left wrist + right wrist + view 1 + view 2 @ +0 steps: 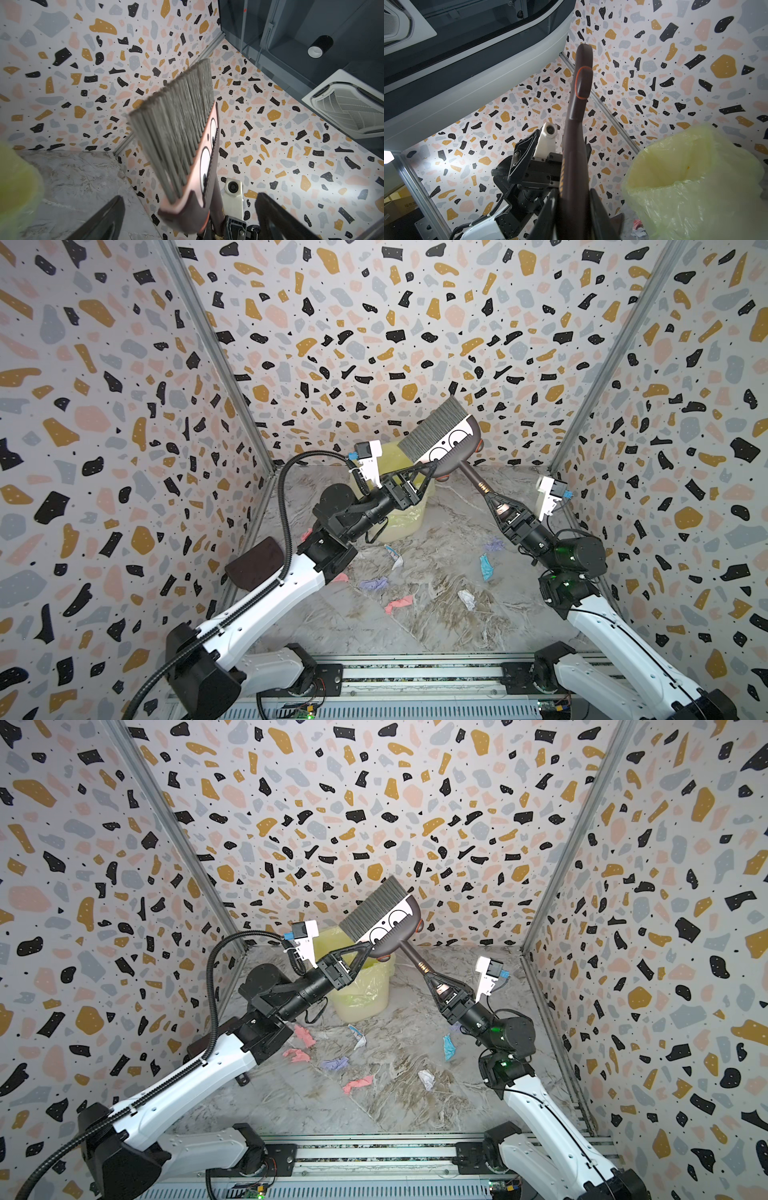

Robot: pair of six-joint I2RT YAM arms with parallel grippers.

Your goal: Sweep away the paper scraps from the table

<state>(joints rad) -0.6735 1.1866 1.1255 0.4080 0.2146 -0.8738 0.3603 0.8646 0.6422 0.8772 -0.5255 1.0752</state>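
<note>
On the marbled bench the scraps lie scattered in the middle, unswept. Right jaws grip the broom handle, head raised near the bin; left jaws stand wide open beside it. Next, I judge: lower bristles behind the scraps.

Paper scraps, bin on table

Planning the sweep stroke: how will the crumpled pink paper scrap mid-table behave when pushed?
The crumpled pink paper scrap looks thin and small, so probably light, sliding or tumbling readily across the smooth marble-patterned table. Loosely crumpled, it is likely floppy and may squash rather than roll.
</note>
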